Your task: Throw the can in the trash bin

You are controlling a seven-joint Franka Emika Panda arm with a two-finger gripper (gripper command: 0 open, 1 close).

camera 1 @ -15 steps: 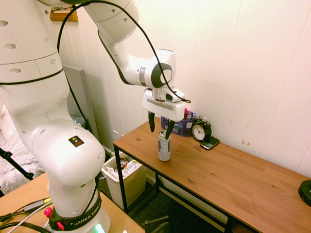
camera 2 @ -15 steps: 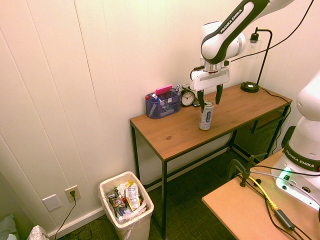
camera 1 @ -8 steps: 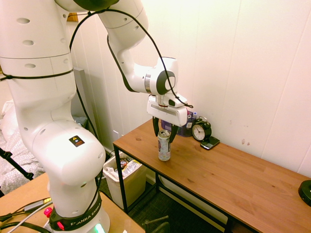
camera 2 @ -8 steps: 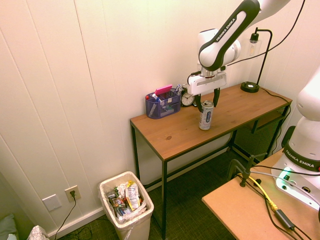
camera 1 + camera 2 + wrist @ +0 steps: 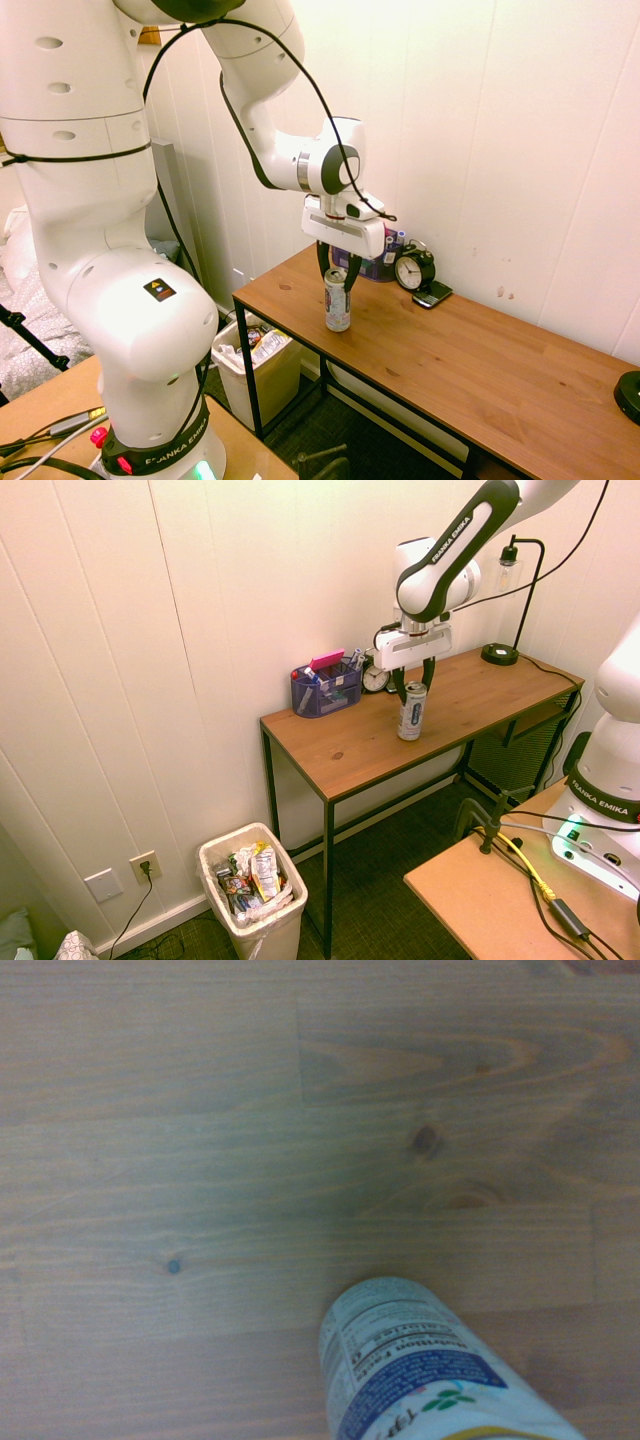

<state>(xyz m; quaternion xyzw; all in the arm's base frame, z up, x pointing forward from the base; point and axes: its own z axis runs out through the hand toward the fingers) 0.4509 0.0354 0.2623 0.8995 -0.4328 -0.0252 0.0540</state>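
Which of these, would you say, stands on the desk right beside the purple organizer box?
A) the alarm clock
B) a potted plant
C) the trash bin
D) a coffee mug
A: the alarm clock stands on the desk next to the purple organizer box.

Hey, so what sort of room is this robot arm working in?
Probably a home office or study corner: a wooden desk holds a desk lamp, an alarm clock and a purple organizer with stationery.
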